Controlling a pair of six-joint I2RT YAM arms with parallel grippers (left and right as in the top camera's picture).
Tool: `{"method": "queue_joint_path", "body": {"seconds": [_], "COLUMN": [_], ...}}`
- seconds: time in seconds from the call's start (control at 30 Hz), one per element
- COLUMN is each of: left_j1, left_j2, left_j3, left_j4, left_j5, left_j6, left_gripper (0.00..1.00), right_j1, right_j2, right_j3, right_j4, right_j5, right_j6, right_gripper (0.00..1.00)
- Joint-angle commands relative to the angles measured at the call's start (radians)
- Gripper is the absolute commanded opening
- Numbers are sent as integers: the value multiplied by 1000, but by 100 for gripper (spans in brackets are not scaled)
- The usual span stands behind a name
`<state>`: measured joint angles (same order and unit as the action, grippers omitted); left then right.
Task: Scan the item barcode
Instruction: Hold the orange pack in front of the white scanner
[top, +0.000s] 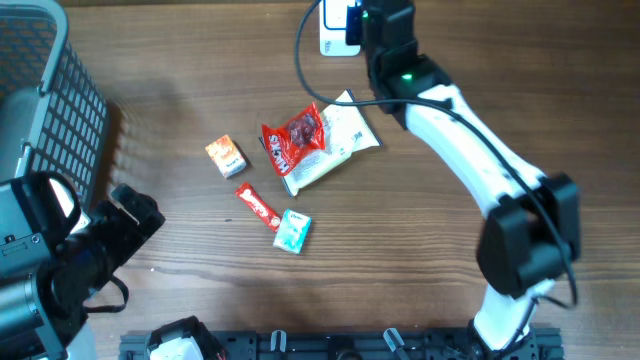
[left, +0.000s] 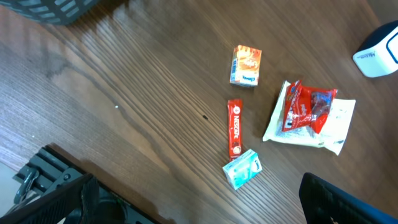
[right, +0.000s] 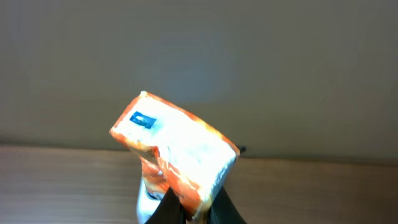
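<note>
An orange and white packet (right: 177, 155) is held off the table (top: 450, 250) by the right gripper (right: 189, 211). The jaws are drawn narrow and pinched on the packet's lower edge. In the right wrist view the packet is tilted and washed out by glare. A small blue mark is seen on its upper left face, and a grey wall behind it.

From overhead, the right arm is seen stretched to the far edge of the table, near the middle. Its gripper is placed just beside a white scanner (top: 333, 38). The packet itself cannot be made out from above, as it is past the top edge of the view.

The left gripper (left: 193, 208) is parked at the near left corner. Its jaws are spread wide and nothing is held. Only its dark fingers (left: 56, 199) are seen at the bottom corners of its own view.

Several things are laid in the middle of the table:
- An orange box (top: 226, 156) is set to the left.
- A red stick (top: 257, 205) is placed nearer than the box.
- A teal sachet (top: 292, 231) is set just beside the stick's right end.
- A red bag (top: 297, 135) is laid on a white pouch (top: 345, 135), farther and to the right.

A grey basket (top: 60, 100) is stood at the far left.
</note>
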<state>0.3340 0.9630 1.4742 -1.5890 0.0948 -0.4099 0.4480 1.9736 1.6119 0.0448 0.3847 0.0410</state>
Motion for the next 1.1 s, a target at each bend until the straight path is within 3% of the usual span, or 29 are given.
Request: {"method": "queue_joint_path", "body": {"seconds": [0.0, 0.23, 0.43, 0.73, 0.93, 1.07], "left_j1": [5, 5, 5, 5, 5, 5], "left_j2": [0, 0, 0, 0, 0, 0], "left_j3": [-2, -2, -2, -2, -2, -2], "left_j4": [2, 2, 2, 2, 2, 2], "left_j5": [-10, -10, -10, -10, -10, -10], "left_j6": [-13, -13, -13, -13, -13, -13], "left_gripper": [100, 100, 100, 100, 100, 100], "right_j1": [4, 16, 17, 16, 3, -49], "right_j2": [101, 210, 312, 337, 337, 336], "right_j3": [10, 10, 10, 10, 10, 10], "right_j4": [114, 269, 293, 435, 525, 584], "right_j5": [-51, -53, -42, 17, 129, 200], "right_j6": [-393, -949, -1273, -1307, -1462, -1482], "right_gripper": [5, 4, 5, 5, 5, 4]}}
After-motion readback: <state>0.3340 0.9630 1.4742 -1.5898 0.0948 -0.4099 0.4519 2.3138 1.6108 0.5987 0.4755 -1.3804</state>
